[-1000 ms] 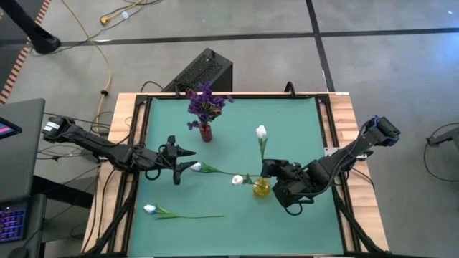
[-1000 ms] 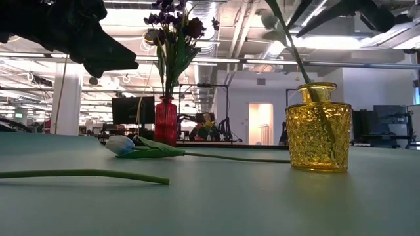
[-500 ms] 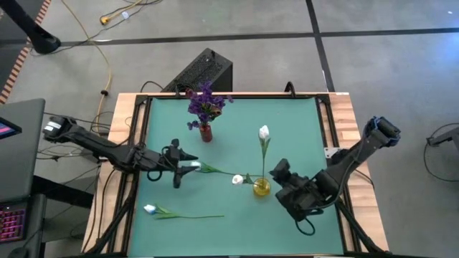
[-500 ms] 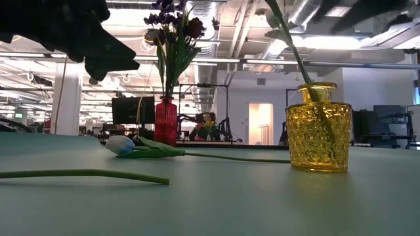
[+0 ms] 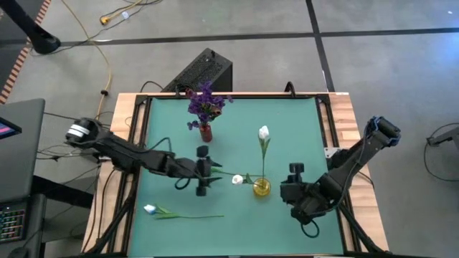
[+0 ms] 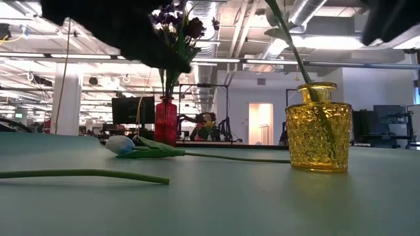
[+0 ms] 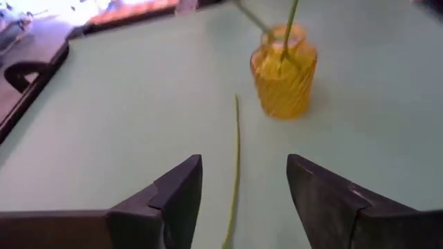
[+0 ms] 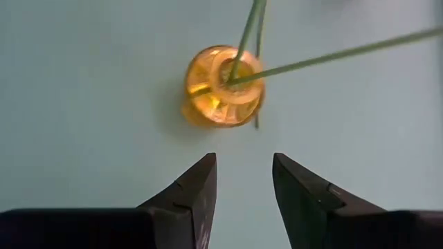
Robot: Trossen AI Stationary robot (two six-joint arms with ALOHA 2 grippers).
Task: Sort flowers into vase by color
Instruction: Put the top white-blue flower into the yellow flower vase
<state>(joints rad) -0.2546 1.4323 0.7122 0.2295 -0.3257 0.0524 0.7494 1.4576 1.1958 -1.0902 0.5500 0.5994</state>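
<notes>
now ribbed yellow glass vase [image 7: 283, 72]; thin green stems [image 7: 235, 159].

The table [image 5: 301, 115] carries two vases. One vase [image 5: 206, 132] with a bunch of flowers [image 5: 206, 102] stands toward the rear left. The second vase [image 5: 262, 188] stands near centre with two stems [image 5: 263, 147] in it. Another stem [image 5: 219, 171] lies just left of it; a fourth [image 5: 179, 213] lies near the front left.
</notes>
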